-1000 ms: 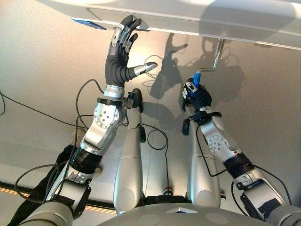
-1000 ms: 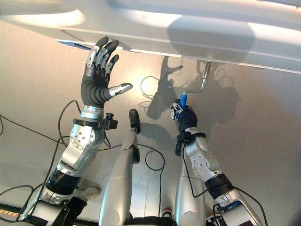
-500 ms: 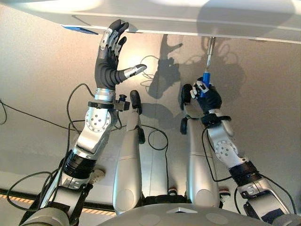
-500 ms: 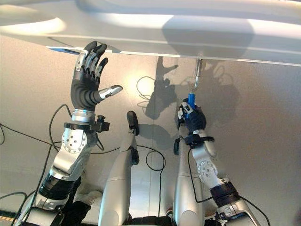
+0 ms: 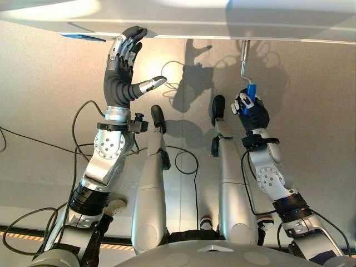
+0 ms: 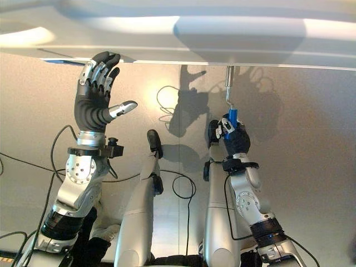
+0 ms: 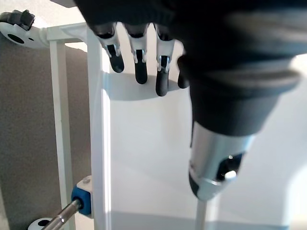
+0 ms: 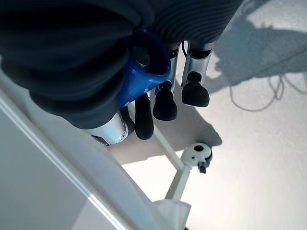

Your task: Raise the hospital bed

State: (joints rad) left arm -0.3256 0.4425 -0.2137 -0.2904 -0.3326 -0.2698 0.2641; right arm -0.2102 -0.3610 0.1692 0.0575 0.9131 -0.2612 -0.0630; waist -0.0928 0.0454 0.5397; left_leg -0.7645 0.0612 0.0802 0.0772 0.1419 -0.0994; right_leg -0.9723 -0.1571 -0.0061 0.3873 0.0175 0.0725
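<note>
Grey floor (image 5: pixel 311 144) under the bed (image 5: pixel 183 19) — right hand (image 5: pixel 251 113) clamped on the blue crank handle (image 5: pixel 250 92); left hand (image 5: pixel 119 78) spread, fingertips at the bed's edge.

Crank handle (image 5: pixel 250 90) below bed frame (image 5: pixel 183 22)

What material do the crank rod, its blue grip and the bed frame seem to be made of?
The crank rod looks like bare metal: thin, silver-grey and shiny. The blue grip, with the right hand curled round it, seems to be smooth plastic or rubber; I cannot tell which. The bed frame looks like white painted metal, with flat, evenly glossy bars.
</note>
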